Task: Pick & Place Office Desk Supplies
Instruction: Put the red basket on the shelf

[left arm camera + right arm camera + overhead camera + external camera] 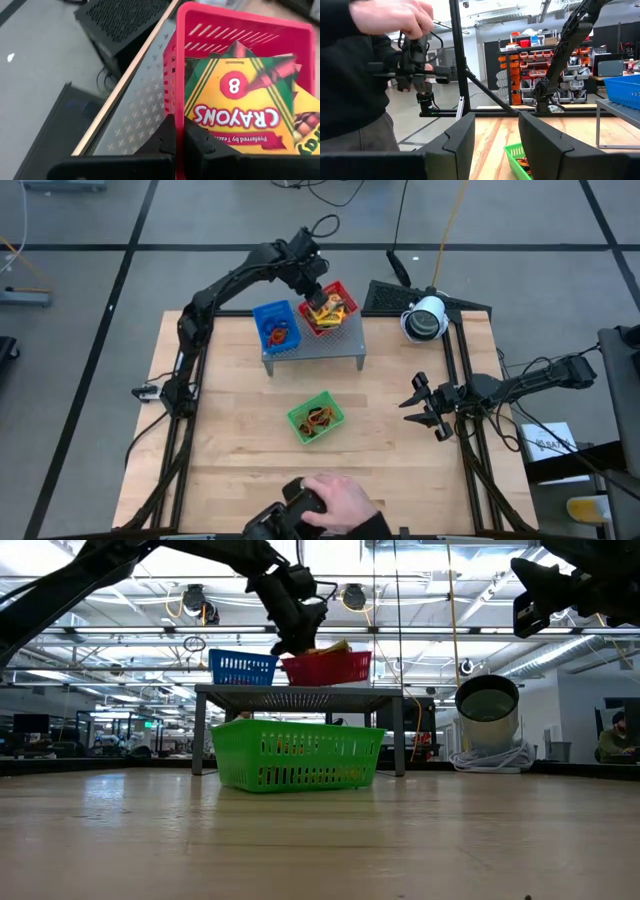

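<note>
**Over the red tray, fingers closed**

On the grey rack [315, 345] at the worktop's [230, 430] far edge: blue tray [274, 325], then red tray [331, 308] with crayon packets [240, 100] inside. Left gripper [179, 135] at the red tray's rim, fingers pressed together, holding the rim. Green tray [316, 417] mid-worktop, rubber bands [318, 421] inside. Right gripper [432, 408] at the right edge, fingers apart, empty.

Left gripper [314, 290] jaws closed; right gripper [424, 406] jaws apart.
</note>
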`<action>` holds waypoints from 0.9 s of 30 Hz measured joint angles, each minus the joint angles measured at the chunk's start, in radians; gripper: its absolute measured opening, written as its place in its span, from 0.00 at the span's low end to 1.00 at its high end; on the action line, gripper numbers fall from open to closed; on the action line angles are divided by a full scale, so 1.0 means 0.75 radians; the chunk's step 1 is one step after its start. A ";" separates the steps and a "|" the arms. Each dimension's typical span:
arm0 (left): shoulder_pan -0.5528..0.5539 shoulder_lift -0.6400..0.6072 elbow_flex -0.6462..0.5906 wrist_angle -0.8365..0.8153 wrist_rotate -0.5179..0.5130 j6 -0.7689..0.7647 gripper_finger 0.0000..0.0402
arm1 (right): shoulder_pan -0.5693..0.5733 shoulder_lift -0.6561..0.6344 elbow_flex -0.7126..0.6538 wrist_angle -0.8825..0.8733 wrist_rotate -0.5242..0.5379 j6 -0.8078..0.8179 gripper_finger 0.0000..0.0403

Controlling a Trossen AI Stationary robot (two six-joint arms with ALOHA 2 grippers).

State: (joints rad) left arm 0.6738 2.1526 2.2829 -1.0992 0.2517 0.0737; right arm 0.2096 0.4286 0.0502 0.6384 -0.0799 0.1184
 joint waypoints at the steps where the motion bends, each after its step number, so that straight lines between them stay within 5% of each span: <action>1: 0.003 0.002 0.000 -0.018 -0.014 0.000 0.01 | 0.000 0.000 0.000 0.001 0.000 0.000 0.35; 10: 0.010 0.019 0.000 -0.127 -0.149 0.028 0.02 | 0.000 0.000 -0.001 0.001 0.000 0.000 0.35; 27: -0.004 0.019 0.000 -0.123 -0.162 0.072 0.17 | -0.001 0.000 -0.001 0.001 0.000 0.000 0.35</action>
State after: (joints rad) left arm 0.6708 2.1670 2.2829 -1.1912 0.1303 0.1276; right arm 0.2092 0.4286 0.0498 0.6388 -0.0799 0.1184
